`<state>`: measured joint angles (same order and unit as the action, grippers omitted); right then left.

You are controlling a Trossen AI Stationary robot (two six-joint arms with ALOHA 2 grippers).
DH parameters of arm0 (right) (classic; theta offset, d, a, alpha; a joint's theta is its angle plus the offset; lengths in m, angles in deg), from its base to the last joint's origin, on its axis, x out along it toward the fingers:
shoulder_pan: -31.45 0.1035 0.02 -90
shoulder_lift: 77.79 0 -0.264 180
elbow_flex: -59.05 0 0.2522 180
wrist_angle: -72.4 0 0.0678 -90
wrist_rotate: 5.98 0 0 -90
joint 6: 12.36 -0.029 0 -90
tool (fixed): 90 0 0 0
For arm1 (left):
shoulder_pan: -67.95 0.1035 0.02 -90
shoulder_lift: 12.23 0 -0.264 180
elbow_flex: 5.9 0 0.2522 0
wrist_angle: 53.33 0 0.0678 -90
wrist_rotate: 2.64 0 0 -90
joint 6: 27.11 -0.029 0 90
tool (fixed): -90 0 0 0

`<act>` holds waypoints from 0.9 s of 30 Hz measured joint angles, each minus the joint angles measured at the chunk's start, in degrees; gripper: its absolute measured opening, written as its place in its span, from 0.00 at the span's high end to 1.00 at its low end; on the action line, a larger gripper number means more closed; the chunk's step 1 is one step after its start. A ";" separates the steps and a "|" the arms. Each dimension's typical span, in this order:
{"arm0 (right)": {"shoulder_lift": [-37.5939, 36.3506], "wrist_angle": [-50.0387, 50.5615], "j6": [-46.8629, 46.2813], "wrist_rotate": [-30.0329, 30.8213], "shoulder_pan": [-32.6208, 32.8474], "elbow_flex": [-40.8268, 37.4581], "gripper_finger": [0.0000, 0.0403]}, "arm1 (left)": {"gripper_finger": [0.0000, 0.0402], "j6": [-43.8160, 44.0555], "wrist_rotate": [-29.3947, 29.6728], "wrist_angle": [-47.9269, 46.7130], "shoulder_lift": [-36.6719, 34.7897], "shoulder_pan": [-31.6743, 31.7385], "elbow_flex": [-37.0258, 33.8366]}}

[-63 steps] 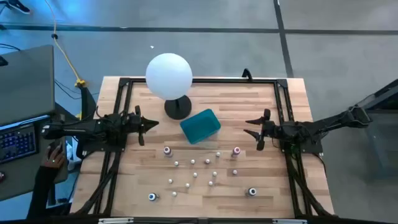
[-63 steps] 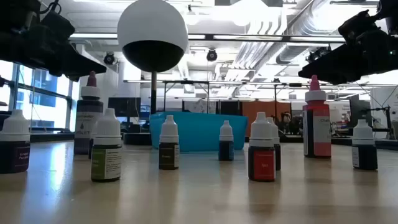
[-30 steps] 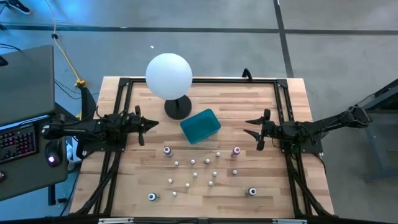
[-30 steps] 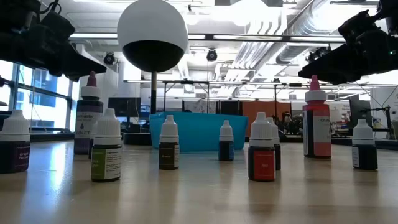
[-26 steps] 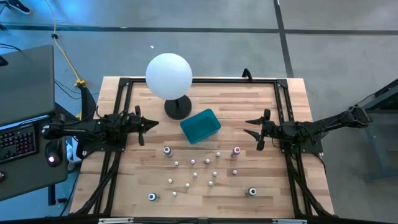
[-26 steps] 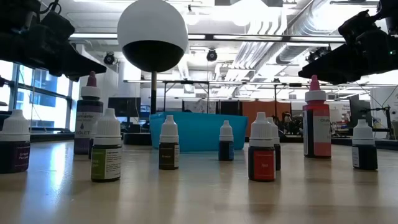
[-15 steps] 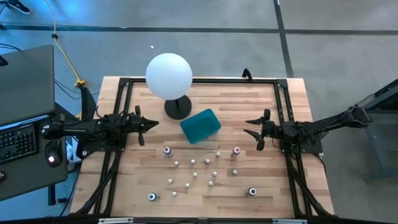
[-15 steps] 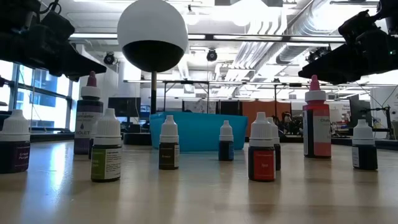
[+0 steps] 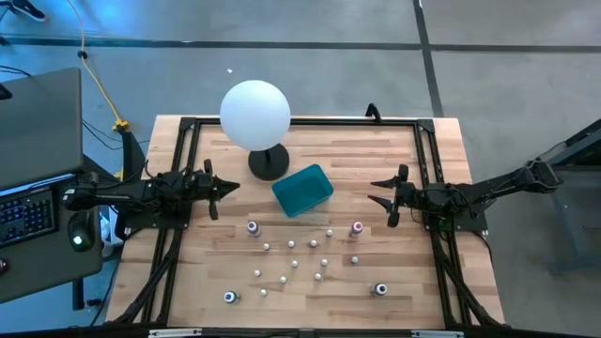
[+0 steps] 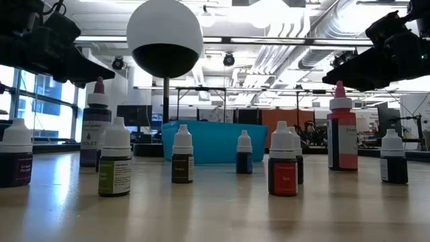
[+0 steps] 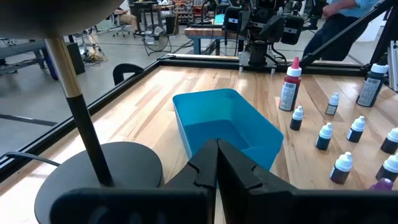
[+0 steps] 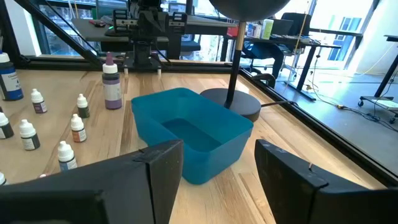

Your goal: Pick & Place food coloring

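High view first: the teal tray (image 9: pixel 302 191) sits a bit below centre of the frame on the wooden table (image 9: pixel 413 282), tilted on a diagonal, right next to the black base of the white globe lamp (image 9: pixel 255 115). The food coloring bottles (image 9: pixel 300 253) are scattered below the tray, through the lower middle of the picture, all well apart from it. Left gripper (image 9: pixel 228 187) hangs at the left edge of the table, fingers pinched together on nothing. Right gripper (image 9: pixel 377 192) is mirrored at the right edge, fingers about half open, also empty.

Low view: every bottle, like the tall red one (image 10: pixel 341 131) at right, stands upright with its cap up, so the long axis is vertical. The tray shows in the background behind them, at centre.

Left wrist view: the tray looks empty inside (image 11: pixel 225 127), bottles (image 11: pixel 326 134) off to the right of the frame, closed fingers (image 11: pixel 216 163) at bottom centre.

Right wrist view: same empty tray (image 12: pixel 189 130), small bottles (image 12: pixel 50 124) in the left part, the two fingers (image 12: pixel 163 168) standing apart at the bottom.

So progress-wise (my read), basically nothing is done yet: no bottle in the tray, none gripped, the whole lot left to move. Upright bottles should suit a sideways pinch around the body.
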<state>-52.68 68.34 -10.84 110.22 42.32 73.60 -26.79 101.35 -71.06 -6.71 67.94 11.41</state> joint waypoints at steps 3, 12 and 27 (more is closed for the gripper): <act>0.01 0.01 0.00 0.00 -0.02 -0.01 0.52 | 0.99 0.00 -0.01 -0.01 -0.02 0.00 0.02; 0.01 0.02 0.00 -0.02 0.00 0.00 0.52 | 0.99 0.00 -0.01 0.01 -0.01 -0.01 0.00; 0.00 0.01 0.00 -0.02 0.00 0.00 0.52 | 0.99 7.38 -5.98 5.01 0.00 -0.02 -0.20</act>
<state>-52.69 68.34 -10.84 110.20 42.31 73.60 -19.41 95.38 -66.05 -6.71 67.92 11.21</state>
